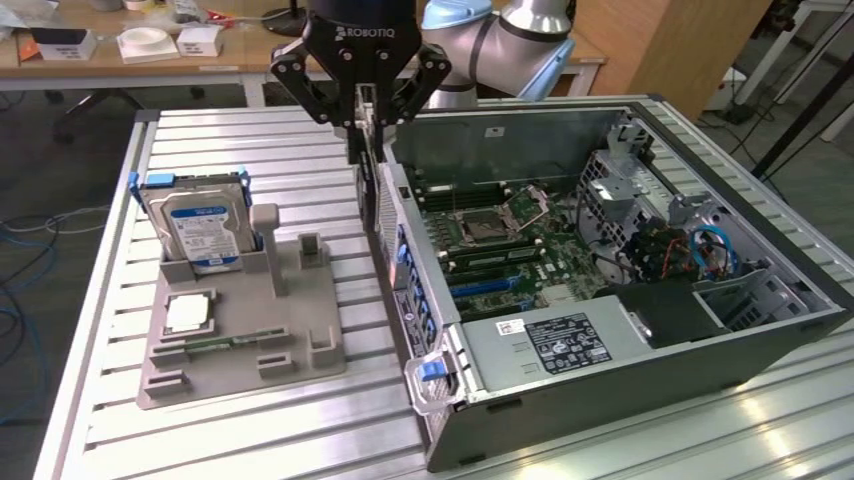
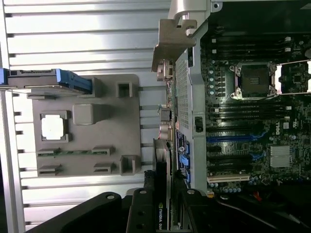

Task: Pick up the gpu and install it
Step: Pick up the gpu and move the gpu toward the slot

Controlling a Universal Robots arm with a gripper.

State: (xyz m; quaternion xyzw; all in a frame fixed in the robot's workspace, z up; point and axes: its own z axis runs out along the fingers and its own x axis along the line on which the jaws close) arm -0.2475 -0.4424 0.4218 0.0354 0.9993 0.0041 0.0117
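My gripper (image 1: 363,126) hangs over the rear wall of the open computer case (image 1: 747,345), shut on the gpu (image 1: 362,158). The gpu is a thin black card seen edge-on, hanging straight down between the fingers. In the wrist view the gpu (image 2: 162,160) runs away from the gripper (image 2: 163,206) along the outside of the case's rear wall. It ends well short of the grey metal bracket (image 2: 174,41) at the case's corner. The motherboard (image 1: 514,245) with its blue and black slots (image 2: 233,138) lies just inside that wall.
A grey holder tray (image 1: 240,340) sits on the slatted aluminium table (image 1: 200,440) at the exterior view's left. It carries an upright silver hard drive (image 1: 200,230), a processor (image 1: 187,313) and a green memory stick (image 1: 220,343). A power supply (image 1: 554,345) fills the case's near end.
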